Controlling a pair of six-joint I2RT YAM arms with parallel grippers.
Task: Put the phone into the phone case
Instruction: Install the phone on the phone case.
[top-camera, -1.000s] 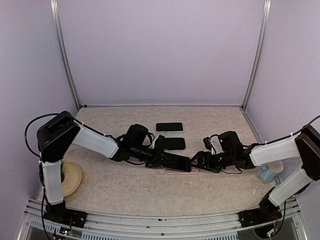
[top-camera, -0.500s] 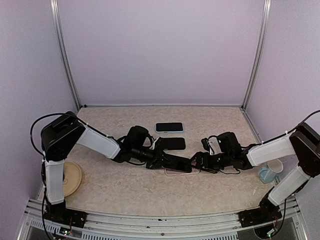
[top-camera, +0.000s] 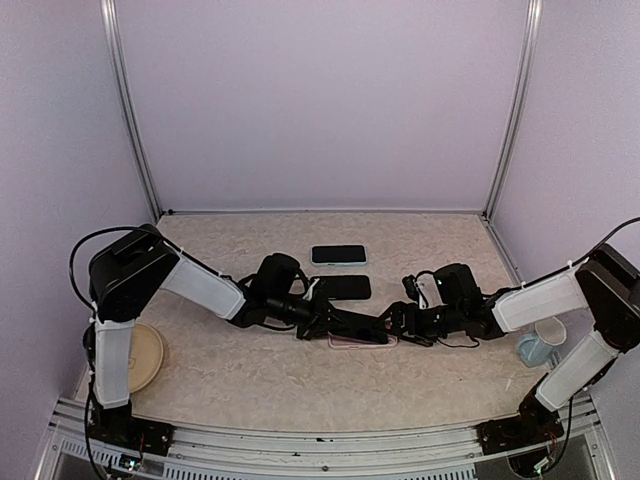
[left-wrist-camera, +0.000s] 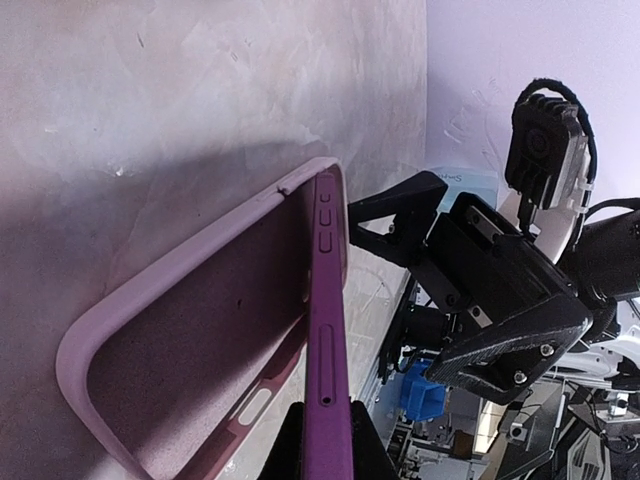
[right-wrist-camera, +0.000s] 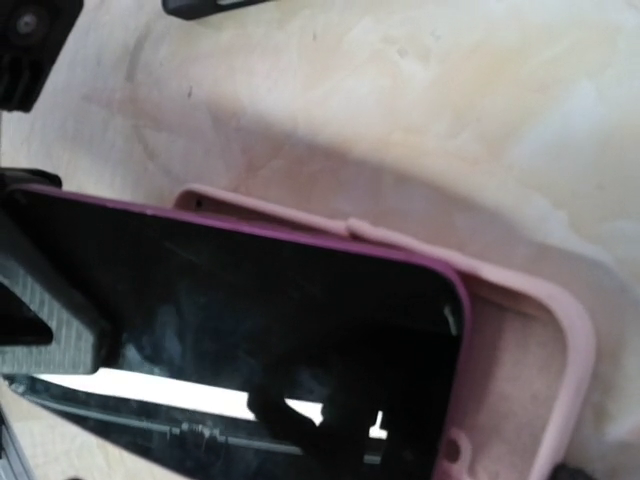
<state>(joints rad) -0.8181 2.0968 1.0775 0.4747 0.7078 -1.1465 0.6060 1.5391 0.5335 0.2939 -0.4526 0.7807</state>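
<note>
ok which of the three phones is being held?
The nearest phone, purple-edged, in the left gripper over the pink case; the two behind lie flat.

Left end effector (top-camera: 336, 322) clamped, right end effector (top-camera: 396, 326) spread — both low, nearly meeting.

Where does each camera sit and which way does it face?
Top external: above, behind the bases, facing down at the table; both arms show.
Left wrist: looks along the phone's edge over the pink case toward the right gripper; own fingers below.
Right wrist: close above phone and case, facing down; own fingers unclear.
Wrists share phone, case.
</note>
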